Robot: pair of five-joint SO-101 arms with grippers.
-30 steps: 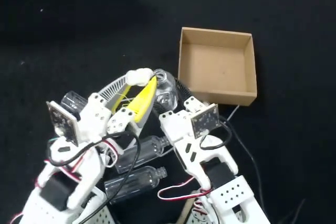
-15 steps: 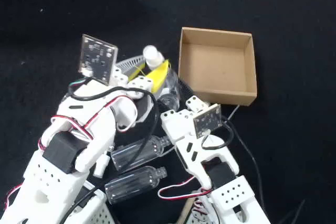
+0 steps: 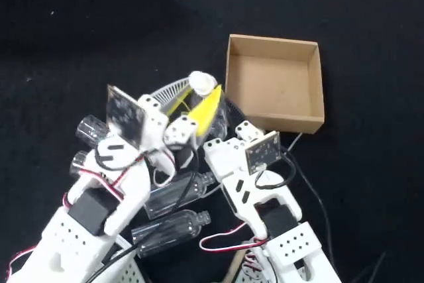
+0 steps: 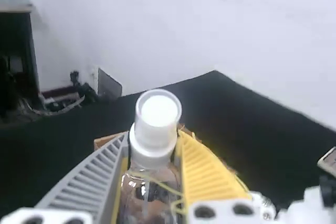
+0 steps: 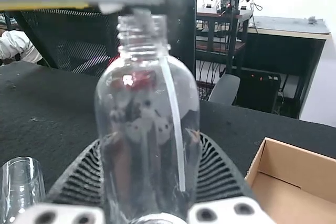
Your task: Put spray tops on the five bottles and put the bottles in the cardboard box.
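My left gripper [image 4: 152, 148] is shut on a white spray top [image 4: 156, 120], held between its grey and yellow fingers. In the high view the spray top [image 3: 202, 84] sits just left of the cardboard box [image 3: 233, 77], directly over an upright clear bottle [image 3: 219, 122]. My right gripper [image 5: 149, 182] is shut on that bottle [image 5: 149, 129]. A thin dip tube [image 5: 173, 124] hangs inside it, and its threaded neck [image 5: 142, 27] is bare just below the left gripper [image 3: 199, 97].
Two uncapped bottles [image 3: 177, 191] [image 3: 171, 231] lie between the arm bases. Two more lie at the left [image 3: 90, 129] [image 3: 79, 161]. The box [image 5: 294, 177] is open-topped and lies on black cloth.
The left arm carried the spray top a little toward the box, to above the bottle's neck. The right arm kept still with the bottle.
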